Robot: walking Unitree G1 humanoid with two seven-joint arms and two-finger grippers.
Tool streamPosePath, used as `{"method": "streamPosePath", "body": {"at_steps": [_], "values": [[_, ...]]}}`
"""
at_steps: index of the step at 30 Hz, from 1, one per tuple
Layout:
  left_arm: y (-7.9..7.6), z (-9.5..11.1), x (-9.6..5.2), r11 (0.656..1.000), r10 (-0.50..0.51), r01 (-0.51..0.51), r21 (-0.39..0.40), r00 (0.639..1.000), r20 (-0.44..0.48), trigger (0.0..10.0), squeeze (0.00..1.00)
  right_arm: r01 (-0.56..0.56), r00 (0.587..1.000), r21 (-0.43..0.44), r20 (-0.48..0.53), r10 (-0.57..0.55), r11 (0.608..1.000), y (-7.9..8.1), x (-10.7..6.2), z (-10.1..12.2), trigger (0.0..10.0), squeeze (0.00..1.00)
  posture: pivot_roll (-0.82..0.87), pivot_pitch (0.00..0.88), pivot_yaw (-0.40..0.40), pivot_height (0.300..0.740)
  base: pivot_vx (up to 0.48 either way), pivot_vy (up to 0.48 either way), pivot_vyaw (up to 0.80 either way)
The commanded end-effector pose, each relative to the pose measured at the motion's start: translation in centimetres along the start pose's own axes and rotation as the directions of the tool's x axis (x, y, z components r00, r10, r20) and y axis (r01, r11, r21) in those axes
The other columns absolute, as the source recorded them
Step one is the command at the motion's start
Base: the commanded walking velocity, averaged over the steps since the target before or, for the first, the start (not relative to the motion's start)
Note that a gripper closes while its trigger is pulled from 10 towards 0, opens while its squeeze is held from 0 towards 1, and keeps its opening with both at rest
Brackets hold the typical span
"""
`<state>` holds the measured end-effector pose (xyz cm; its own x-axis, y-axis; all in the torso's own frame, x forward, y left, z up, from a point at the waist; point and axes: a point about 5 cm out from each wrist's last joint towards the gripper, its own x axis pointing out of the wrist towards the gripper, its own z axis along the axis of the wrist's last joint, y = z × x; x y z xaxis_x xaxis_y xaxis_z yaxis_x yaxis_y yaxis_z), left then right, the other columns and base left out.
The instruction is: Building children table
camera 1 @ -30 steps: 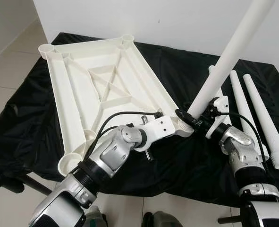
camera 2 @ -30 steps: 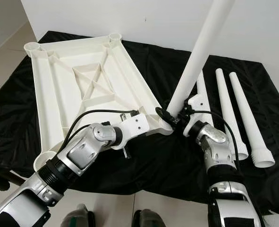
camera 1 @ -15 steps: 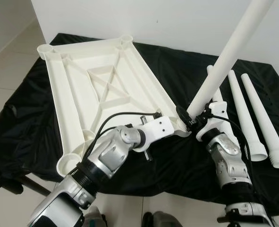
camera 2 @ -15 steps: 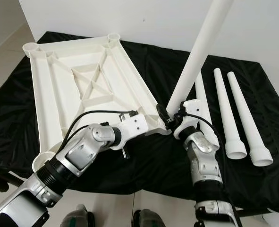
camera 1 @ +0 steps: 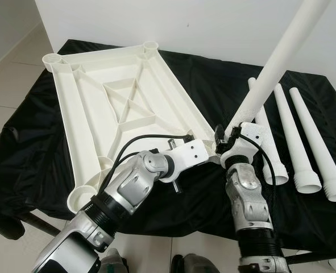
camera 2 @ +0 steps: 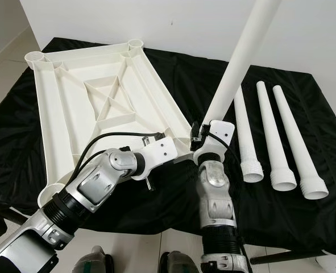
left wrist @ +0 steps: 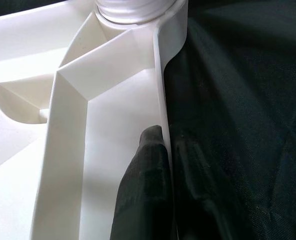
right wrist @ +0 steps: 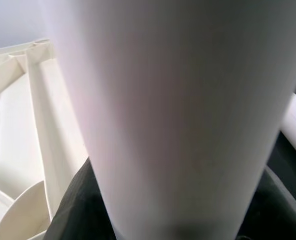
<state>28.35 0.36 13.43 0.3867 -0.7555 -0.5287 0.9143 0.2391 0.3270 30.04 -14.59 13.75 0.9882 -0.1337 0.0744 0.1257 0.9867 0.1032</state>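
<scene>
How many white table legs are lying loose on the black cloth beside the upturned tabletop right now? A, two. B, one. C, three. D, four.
C: three loose legs lie side by side on the black cloth, while a fourth leg stands at the upturned tabletop's corner, held by the right gripper.

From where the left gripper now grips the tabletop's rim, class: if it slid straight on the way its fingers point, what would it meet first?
Probably the corner socket of the tabletop, where the upright leg is seated; the left gripper points along the rim towards it.
</scene>
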Motion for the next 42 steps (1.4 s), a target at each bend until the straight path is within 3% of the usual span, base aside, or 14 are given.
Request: {"method": "streamPosePath", "body": {"at_steps": [1,2,3,4,5,6,17,18,22,29,33,36,41,42], "values": [[-0.8,0.0,0.3,0.999,-0.034,0.034,0.020,0.999,-0.007,10.0,0.00,0.031,0.999,-0.001,-0.024,-0.031,1.000,-0.3,-0.2,-0.4,10.0,0.00,-0.03,0.047,-0.052,0.740,0.000,0.000,0.00],[-0.8,0.0,0.3,0.999,-0.033,0.033,0.019,0.999,-0.007,10.0,0.00,0.045,0.999,0.004,-0.028,-0.045,0.999,-0.3,-0.3,-0.3,10.0,0.00,-0.04,0.048,-0.049,0.740,0.000,0.000,0.00],[-0.8,0.0,0.3,0.999,-0.032,0.032,0.020,0.999,-0.007,10.0,0.00,0.054,0.998,0.006,-0.027,-0.054,0.999,-0.4,-0.3,-0.2,10.0,0.22,-0.04,0.049,-0.048,0.740,0.000,0.000,0.00],[-0.8,0.0,0.3,0.999,-0.032,0.032,0.020,0.999,-0.007,10.0,0.00,0.067,0.997,0.009,-0.030,-0.067,0.998,-0.6,-0.3,0.0,10.0,0.62,-0.04,0.049,-0.047,0.740,0.000,0.000,0.00],[-0.8,0.0,0.3,0.999,-0.032,0.032,0.020,0.999,-0.007,10.0,0.00,0.067,0.997,0.009,-0.030,-0.067,0.998,-0.6,-0.3,0.0,10.0,0.62,-0.04,0.049,-0.047,0.740,0.000,0.000,0.00],[-0.7,0.0,0.3,0.999,-0.032,0.032,0.021,0.999,-0.007,10.0,0.00,0.063,0.998,0.011,-0.024,-0.063,0.998,-0.6,-0.4,0.1,10.0,1.00,-0.04,0.050,-0.047,0.740,0.000,0.000,0.00],[-0.7,0.1,0.3,0.999,-0.031,0.031,0.022,0.999,-0.006,10.0,0.00,-0.021,1.000,0.018,0.012,0.021,1.000,-0.9,-0.5,1.0,10.0,1.00,-0.04,0.050,-0.044,0.740,0.000,0.000,0.00],[-0.7,0.1,0.3,0.999,-0.031,0.031,0.022,1.000,-0.005,10.0,0.00,-0.109,0.994,0.017,0.012,0.109,0.994,-1.4,-0.4,1.1,10.0,0.00,-0.05,0.051,-0.042,0.740,0.000,0.000,0.00],[-0.6,0.2,0.3,0.999,-0.031,0.031,0.023,1.000,-0.004,10.0,0.00,-0.187,0.982,0.012,0.013,0.187,0.982,-2.0,-0.3,1.2,10.0,0.00,-0.05,0.049,-0.041,0.740,0.000,0.000,0.00],[-0.5,0.2,0.3,0.999,-0.031,0.031,0.026,1.000,-0.006,10.0,0.00,-0.375,0.927,-0.057,-0.003,0.376,0.925,-5.0,0.5,1.7,10.0,0.00,-0.05,0.051,-0.036,0.740,0.000,0.000,0.00],[-0.5,0.1,0.3,0.999,-0.030,0.030,0.026,1.000,-0.006,10.0,0.00,-0.409,0.912,-0.062,-0.012,0.410,0.910,-5.3,0.7,1.8,10.0,0.00,-0.05,0.050,-0.035,0.740,0.000,0.000,0.00],[-0.4,0.2,0.3,0.999,-0.028,0.029,0.026,1.000,-0.006,10.0,0.00,-0.491,0.871,-0.053,-0.035,0.490,0.869,-5.9,1.0,1.9,10.0,0.00,-0.05,0.048,-0.035,0.740,0.000,0.000,0.00],[-0.2,0.1,0.1,0.999,-0.022,0.023,0.028,1.000,-0.010,10.0,0.00,-0.638,0.769,-0.096,-0.036,0.638,0.764,-6.5,1.3,3.0,10.0,0.00,-0.04,0.044,-0.031,0.740,0.000,0.000,0.00],[-0.2,0.1,0.1,0.999,-0.022,0.023,0.028,1.000,-0.010,10.0,0.00,-0.638,0.769,-0.096,-0.036,0.638,0.764,-6.5,1.3,3.0,10.0,0.00,-0.04,0.044,-0.031,0.740,0.000,0.000,0.00]]}}
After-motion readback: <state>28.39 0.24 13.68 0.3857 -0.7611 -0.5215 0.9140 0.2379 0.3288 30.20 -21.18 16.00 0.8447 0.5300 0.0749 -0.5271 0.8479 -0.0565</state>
